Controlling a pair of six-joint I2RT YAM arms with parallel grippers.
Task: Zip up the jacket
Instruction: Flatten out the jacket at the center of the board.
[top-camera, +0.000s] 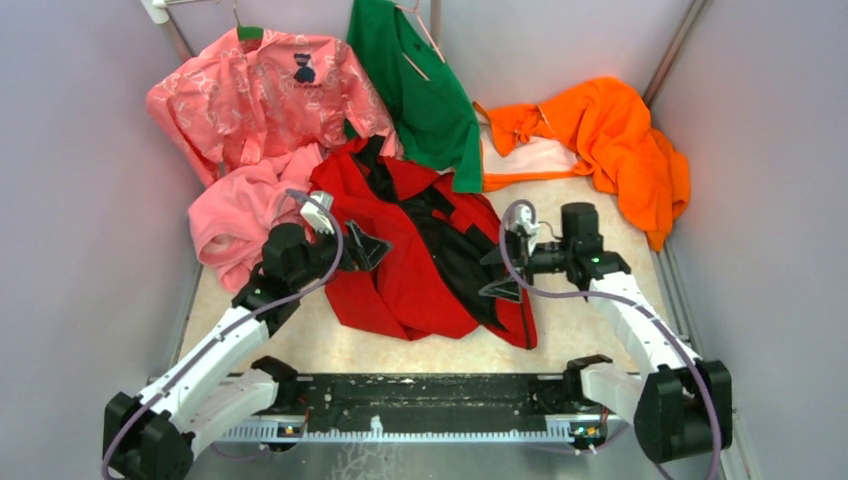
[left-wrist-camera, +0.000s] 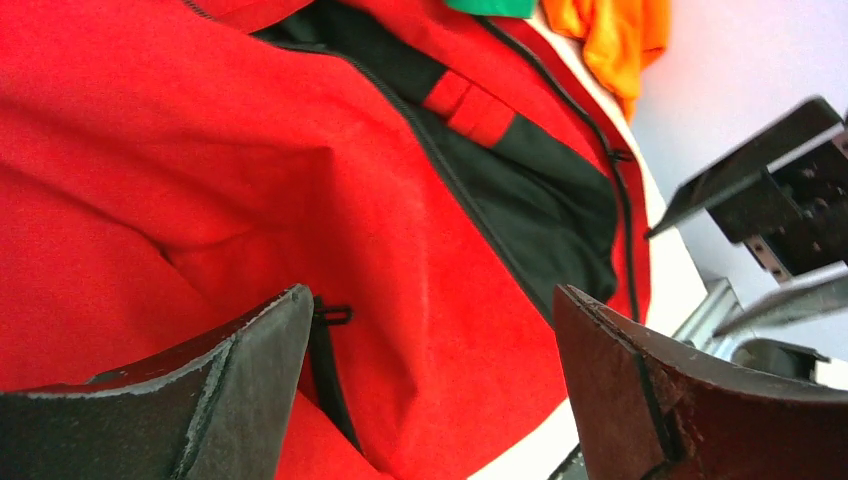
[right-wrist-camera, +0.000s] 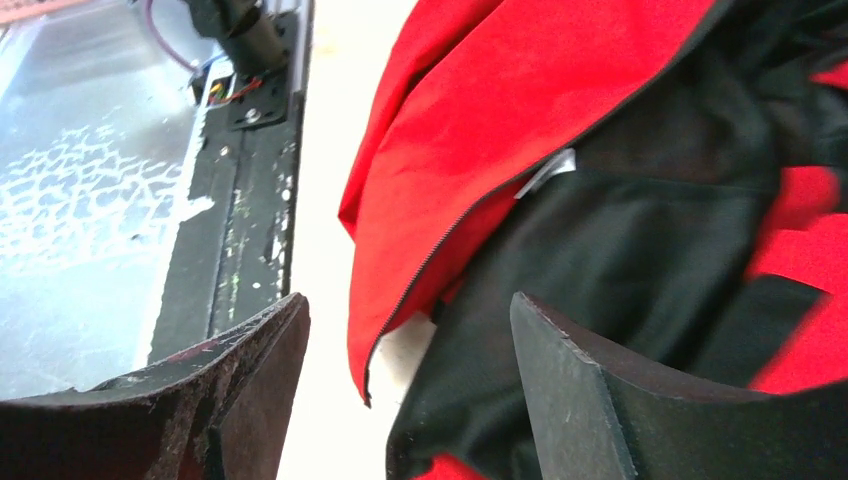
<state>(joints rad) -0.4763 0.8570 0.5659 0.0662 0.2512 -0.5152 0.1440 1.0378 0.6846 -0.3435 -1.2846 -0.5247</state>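
Our left gripper (top-camera: 366, 248) hovers with its jaws apart over the nine o'clock panel of the jacket (top-camera: 415, 275), near the pocket zip (left-wrist-camera: 326, 370). The jacket lies unzipped mid-table, dark lining showing. At its three o'clock edge our right gripper (top-camera: 502, 273) has its jaws apart, gripping nothing.

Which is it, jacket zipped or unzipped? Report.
Unzipped: the jacket lies spread open, dark lining showing between its separated zipper edges.
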